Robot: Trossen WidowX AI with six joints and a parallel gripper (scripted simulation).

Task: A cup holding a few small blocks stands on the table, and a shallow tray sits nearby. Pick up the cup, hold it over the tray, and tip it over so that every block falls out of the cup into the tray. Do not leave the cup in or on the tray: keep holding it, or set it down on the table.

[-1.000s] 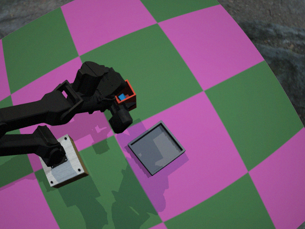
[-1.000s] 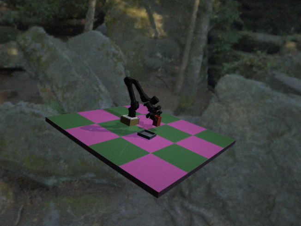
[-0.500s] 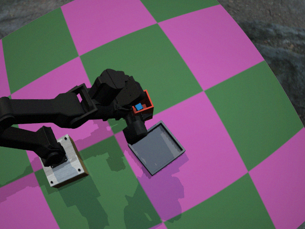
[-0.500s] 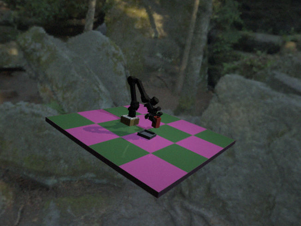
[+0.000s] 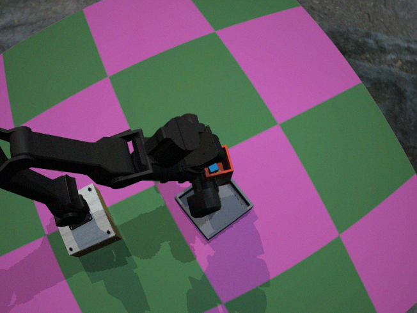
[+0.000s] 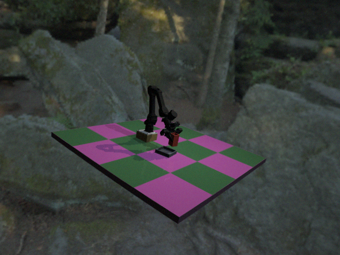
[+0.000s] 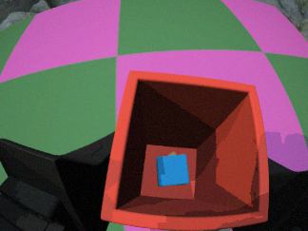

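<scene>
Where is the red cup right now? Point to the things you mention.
The red cup (image 5: 228,158) (image 6: 174,140) (image 7: 185,222) is held upright in the gripper (image 5: 213,175) (image 6: 171,133), off the table; in the top view it sits just above the gray tray's (image 5: 228,219) (image 6: 166,155) upper edge, right of the arm's wrist.

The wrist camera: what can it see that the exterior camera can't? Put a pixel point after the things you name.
Only the wrist view shows inside the cup: a blue block (image 5: 213,168) (image 7: 173,170), with a bit of something yellowish peeking out behind it.

Only the exterior view shows the arm's base block (image 5: 87,224) (image 6: 146,136) and the arm's tall bend.

Both show the red cup (image 5: 228,159) (image 6: 174,139) (image 7: 185,222) and the checkered table (image 5: 313,65) (image 6: 170,192) (image 7: 166,22).
</scene>
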